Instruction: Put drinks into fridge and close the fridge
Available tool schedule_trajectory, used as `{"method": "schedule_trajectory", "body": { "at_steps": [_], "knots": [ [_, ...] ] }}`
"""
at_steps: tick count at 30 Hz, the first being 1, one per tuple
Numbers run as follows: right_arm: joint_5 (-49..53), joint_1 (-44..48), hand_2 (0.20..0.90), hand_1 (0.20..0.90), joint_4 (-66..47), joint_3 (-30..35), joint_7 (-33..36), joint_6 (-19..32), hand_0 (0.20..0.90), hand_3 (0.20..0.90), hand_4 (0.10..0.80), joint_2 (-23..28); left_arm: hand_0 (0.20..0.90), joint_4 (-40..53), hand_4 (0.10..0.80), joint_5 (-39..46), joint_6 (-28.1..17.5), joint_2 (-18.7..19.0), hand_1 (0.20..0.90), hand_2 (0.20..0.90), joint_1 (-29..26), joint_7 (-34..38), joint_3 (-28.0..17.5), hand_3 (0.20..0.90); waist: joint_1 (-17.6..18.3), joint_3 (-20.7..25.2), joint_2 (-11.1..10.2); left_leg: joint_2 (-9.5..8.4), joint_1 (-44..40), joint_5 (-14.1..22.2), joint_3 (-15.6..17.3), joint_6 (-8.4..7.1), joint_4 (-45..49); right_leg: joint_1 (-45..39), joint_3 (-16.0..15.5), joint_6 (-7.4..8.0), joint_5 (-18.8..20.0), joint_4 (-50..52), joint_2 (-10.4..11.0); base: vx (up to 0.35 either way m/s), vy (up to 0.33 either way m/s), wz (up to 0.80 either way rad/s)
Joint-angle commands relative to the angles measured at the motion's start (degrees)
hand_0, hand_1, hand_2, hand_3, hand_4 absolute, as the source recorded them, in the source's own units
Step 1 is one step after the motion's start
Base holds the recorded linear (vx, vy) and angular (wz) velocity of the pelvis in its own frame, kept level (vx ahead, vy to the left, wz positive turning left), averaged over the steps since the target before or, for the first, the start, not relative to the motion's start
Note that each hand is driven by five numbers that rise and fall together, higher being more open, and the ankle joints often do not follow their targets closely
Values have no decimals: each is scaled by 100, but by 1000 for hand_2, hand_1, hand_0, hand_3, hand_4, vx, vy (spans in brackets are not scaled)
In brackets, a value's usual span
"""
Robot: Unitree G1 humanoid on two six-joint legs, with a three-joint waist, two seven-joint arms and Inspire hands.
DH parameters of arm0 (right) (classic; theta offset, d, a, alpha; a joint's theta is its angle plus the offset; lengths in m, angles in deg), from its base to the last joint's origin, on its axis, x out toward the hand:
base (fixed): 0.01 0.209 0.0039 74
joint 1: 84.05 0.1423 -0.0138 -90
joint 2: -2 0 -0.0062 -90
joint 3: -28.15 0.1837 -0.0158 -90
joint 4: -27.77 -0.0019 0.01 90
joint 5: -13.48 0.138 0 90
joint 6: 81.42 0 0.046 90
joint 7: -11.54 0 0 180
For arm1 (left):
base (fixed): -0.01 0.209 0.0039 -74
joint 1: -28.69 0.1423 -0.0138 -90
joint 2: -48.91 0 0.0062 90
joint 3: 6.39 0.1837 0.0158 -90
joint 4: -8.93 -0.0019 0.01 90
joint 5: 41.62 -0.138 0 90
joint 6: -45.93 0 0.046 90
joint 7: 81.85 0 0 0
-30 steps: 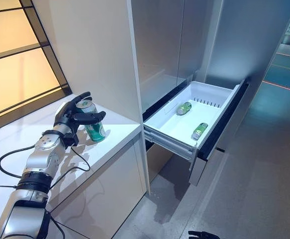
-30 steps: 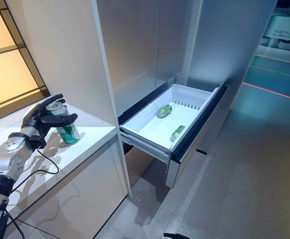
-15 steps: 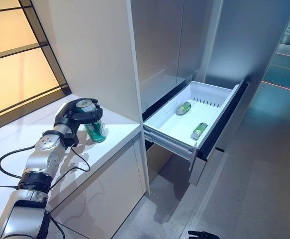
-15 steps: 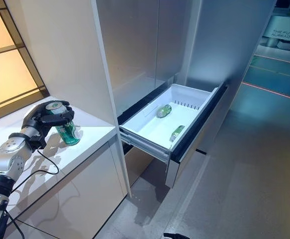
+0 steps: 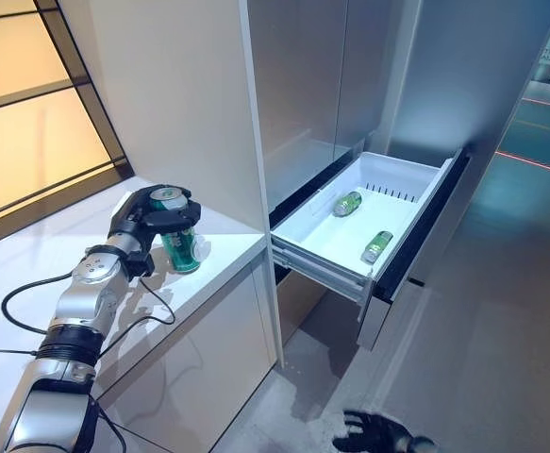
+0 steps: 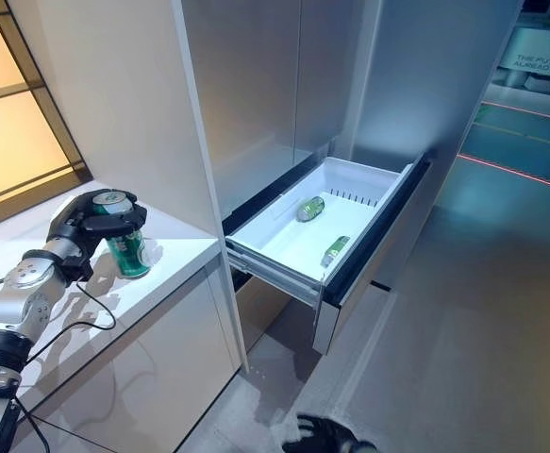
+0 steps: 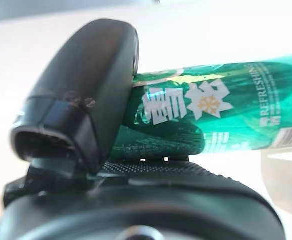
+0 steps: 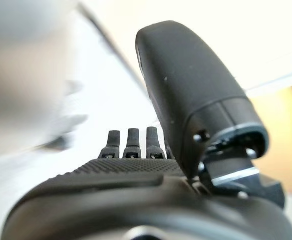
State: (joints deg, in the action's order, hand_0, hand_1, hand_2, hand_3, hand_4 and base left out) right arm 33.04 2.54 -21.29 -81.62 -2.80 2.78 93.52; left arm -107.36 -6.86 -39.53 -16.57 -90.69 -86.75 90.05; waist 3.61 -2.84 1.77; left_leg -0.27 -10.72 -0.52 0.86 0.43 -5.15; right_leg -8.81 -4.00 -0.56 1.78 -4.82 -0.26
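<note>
A green can [image 5: 182, 250] stands upright on the white counter [image 5: 29, 269], near its right end. My left hand [image 5: 142, 215] is curled round the can's upper part; the left wrist view shows the thumb [image 7: 85, 100] pressed on the can [image 7: 221, 120]. The fridge's white drawer [image 5: 317, 267] is pulled open to the right of the counter, and green cans [image 5: 348, 204] [image 5: 378, 247] lie on their sides in it. My right hand [image 5: 378, 436] hangs low over the floor, empty, with its fingers [image 8: 131, 142] relaxed.
A tall white panel [image 5: 180, 94] stands between the counter and the fridge's grey front [image 5: 303, 75]. The open drawer juts out over the grey floor [image 5: 501, 359]. A lit window [image 5: 20, 113] runs behind the counter.
My left hand's fingers have closed from spread to curled round the can on the counter. My right hand has risen into the bottom of the eye views.
</note>
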Motion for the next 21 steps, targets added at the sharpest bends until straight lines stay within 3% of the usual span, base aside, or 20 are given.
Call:
{"method": "schedule_trajectory", "body": {
  "at_steps": [1,10,21],
  "knots": [
    [566,344,900,900,-1521,-12,-57,451,900,900,800,-99,300,1112,100,452,-1465,26,300,300,-1053,93,-106,200,201,101,-69,-139,14,259,212,59,72,90,299,349,-194,284,150,-60,-16,0],
    [1165,963,900,900,-4133,582,-524,103,900,900,800,433,300,3056,100,829,-1925,-232,300,300,-435,-637,-188,200,96,16,-144,-134,47,211,176,70,61,120,279,321,-206,325,142,-35,-3,0],
    [1909,2069,900,900,-5579,526,-446,-175,900,900,800,563,300,4014,100,1341,-1212,-365,300,300,-138,-2053,221,200,-57,35,-186,-128,102,138,181,98,55,153,227,316,-130,310,155,-15,0,0]
  ]
}}
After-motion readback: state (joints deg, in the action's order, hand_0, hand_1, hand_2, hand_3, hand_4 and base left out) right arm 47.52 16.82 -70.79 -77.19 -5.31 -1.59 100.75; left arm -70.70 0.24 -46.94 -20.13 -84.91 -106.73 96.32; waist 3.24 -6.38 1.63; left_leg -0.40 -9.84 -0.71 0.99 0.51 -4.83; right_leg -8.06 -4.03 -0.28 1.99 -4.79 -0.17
